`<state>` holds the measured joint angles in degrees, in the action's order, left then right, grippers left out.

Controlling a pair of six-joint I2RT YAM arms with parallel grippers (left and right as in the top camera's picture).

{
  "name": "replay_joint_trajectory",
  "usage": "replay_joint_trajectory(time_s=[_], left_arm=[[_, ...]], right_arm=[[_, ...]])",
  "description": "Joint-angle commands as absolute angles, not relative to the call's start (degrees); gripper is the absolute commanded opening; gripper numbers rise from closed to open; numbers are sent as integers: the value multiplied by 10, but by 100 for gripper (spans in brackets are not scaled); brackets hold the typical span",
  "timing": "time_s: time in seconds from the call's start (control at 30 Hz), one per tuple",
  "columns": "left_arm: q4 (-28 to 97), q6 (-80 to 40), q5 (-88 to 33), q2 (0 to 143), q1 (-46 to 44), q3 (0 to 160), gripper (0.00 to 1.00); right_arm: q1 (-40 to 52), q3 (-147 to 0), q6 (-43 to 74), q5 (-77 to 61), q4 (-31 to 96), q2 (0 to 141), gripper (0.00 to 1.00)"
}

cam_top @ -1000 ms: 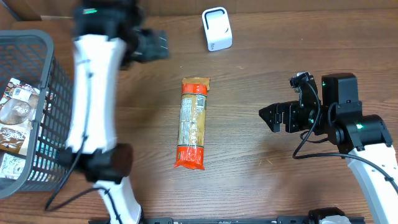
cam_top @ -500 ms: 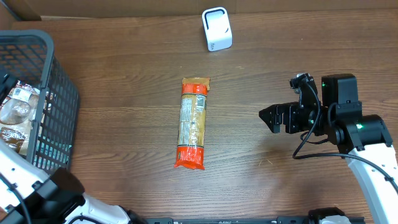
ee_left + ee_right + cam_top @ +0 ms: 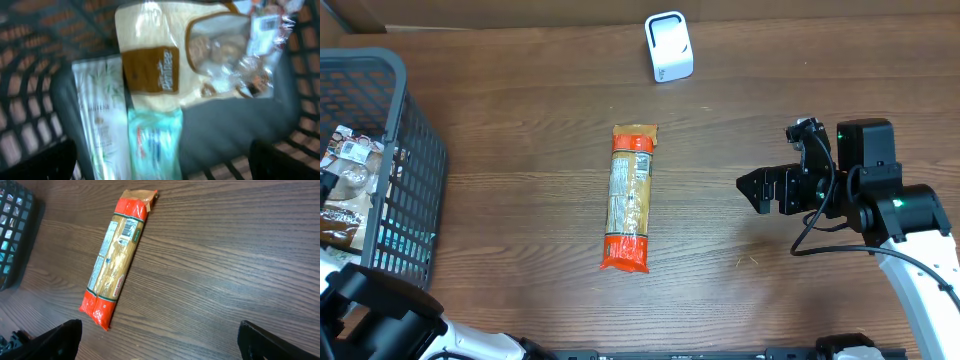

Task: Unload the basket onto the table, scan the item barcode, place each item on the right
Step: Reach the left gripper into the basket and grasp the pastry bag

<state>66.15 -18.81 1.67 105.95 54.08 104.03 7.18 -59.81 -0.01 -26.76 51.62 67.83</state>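
We reckon the long pasta packet (image 3: 630, 197), flat on the worktop (image 3: 520, 120) at nine o'clock from the right claw (image 3: 758, 190), is light, brittle and slick, best pinched mid-length; both that and the left claw (image 3: 162, 165) gape empty.

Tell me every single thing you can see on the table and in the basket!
table: 1, brown wood, under everything
pasta packet: 1, orange ends with a yellow middle, lying in the middle of the table
scanner: 1, white, at the table's far edge
basket: 1, dark grey, at the left edge
snack bag: 1, cream with a brown label, in the basket
white packet: 1, white with a leafy print, in the basket
blue packet: 1, light blue, in the basket
left end effector: 1, black, open, above the basket's contents
right end effector: 1, black, open, right of the pasta packet
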Motion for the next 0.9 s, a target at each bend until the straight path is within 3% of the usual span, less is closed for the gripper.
replay_joint_trajectory(time_s=[0.0, 0.2, 0.87], left_arm=[[584, -105, 53, 1056, 540, 964, 100], [472, -81, 48, 1056, 540, 903, 100], [271, -81, 23, 1057, 540, 773, 99]], right_arm=[[74, -611, -5, -270, 515, 677, 100], [74, -611, -5, -270, 520, 677, 100], [74, -611, -4, -270, 531, 677, 100]])
